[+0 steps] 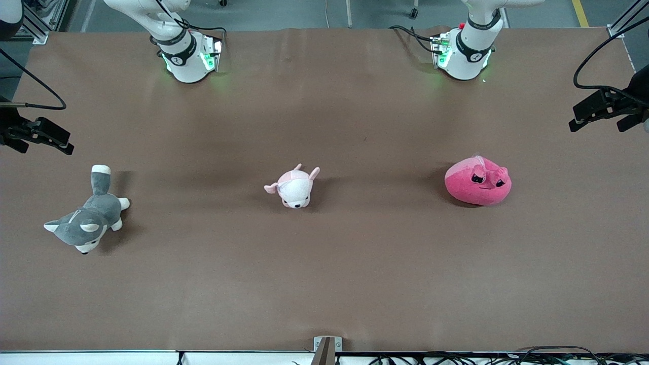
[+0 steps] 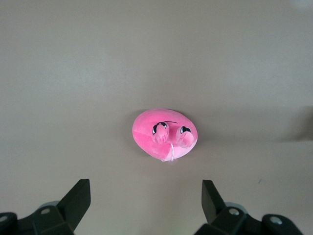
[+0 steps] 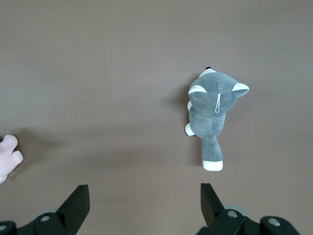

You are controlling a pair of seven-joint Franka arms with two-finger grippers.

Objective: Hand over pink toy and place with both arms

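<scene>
The pink toy [image 1: 478, 181], a hot-pink rounded plush with dark angry eyes, lies on the brown table toward the left arm's end. It also shows in the left wrist view [image 2: 165, 134], ahead of the fingers and apart from them. My left gripper [image 1: 596, 124] hangs high over the table's edge at that end, open and empty [image 2: 145, 200]. My right gripper [image 1: 43, 147] hangs high over the right arm's end of the table, open and empty [image 3: 144, 203].
A small pale pink-and-white plush [image 1: 293, 188] lies mid-table; its edge shows in the right wrist view [image 3: 7, 156]. A grey-and-white dog plush [image 1: 86, 218] lies toward the right arm's end, also seen in the right wrist view [image 3: 211, 112]. Both arm bases stand along the table's edge farthest from the front camera.
</scene>
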